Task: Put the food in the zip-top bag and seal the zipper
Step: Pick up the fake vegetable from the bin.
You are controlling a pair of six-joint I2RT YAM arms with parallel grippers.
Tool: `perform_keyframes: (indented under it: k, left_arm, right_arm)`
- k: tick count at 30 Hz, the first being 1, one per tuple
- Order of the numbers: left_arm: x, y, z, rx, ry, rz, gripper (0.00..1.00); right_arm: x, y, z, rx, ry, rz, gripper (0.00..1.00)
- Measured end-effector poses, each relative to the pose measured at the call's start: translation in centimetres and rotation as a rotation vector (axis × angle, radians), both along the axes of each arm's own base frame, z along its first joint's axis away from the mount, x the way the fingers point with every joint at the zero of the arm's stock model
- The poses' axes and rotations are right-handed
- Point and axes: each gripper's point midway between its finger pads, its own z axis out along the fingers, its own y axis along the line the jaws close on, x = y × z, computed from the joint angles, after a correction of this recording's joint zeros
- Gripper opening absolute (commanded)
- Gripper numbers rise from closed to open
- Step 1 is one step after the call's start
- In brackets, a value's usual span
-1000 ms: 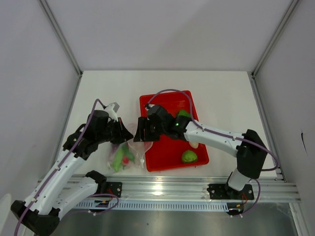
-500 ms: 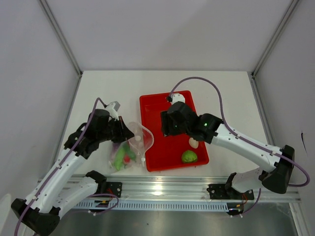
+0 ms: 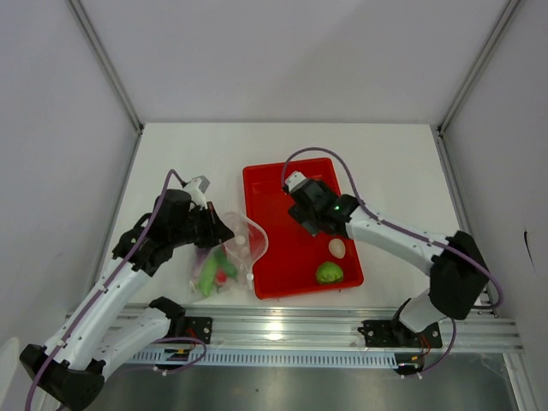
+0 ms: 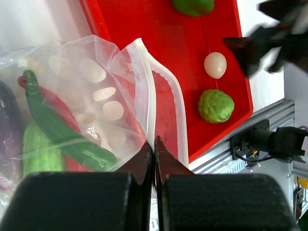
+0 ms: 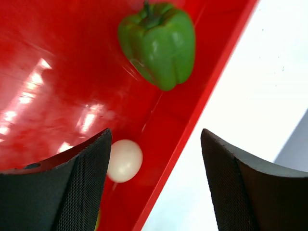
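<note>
Chiefly, red tray (image 3: 287, 265): centre of frame; its raised rim could block the right gripper (image 5: 155, 144), fingers spread and empty.
Zip-top bag (image 4: 96, 86): lower left of tray, some food inside; left gripper (image 4: 153, 144) pinches its mouth edge, which may slip free.
Green pepper (image 5: 159, 45): near rim, little room.
White egg (image 5: 124, 160): may roll.

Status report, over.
Left gripper shut on zip-top bag mouth. Right gripper open over red tray. Green pepper, white egg, round green piece unbagged there. No obstruction seen.
</note>
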Motion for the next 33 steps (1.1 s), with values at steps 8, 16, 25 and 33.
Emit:
perform_keyframes:
  k: [8, 16, 25, 33]
  left_arm:
    - [0.0, 0.0, 0.0, 0.002, 0.000, 0.000, 0.01]
    - [-0.3, 0.2, 0.1, 0.004, -0.003, 0.001, 0.01]
    - [-0.3, 0.2, 0.0, 0.006, -0.002, 0.000, 0.01]
    - [-0.1, 0.2, -0.4, 0.017, 0.009, -0.004, 0.01]
  right_arm:
    - [3.4, -0.9, -6.0, -0.219, 0.059, 0.142, 0.79]
    - [5.9, -0.6, -7.9, -0.286, 0.046, 0.246, 0.79]
    - [8.2, -1.1, -7.6, -0.262, 0.029, 0.287, 0.80]
    - [9.4, 0.0, -8.4, -0.213, 0.057, 0.337, 0.77]
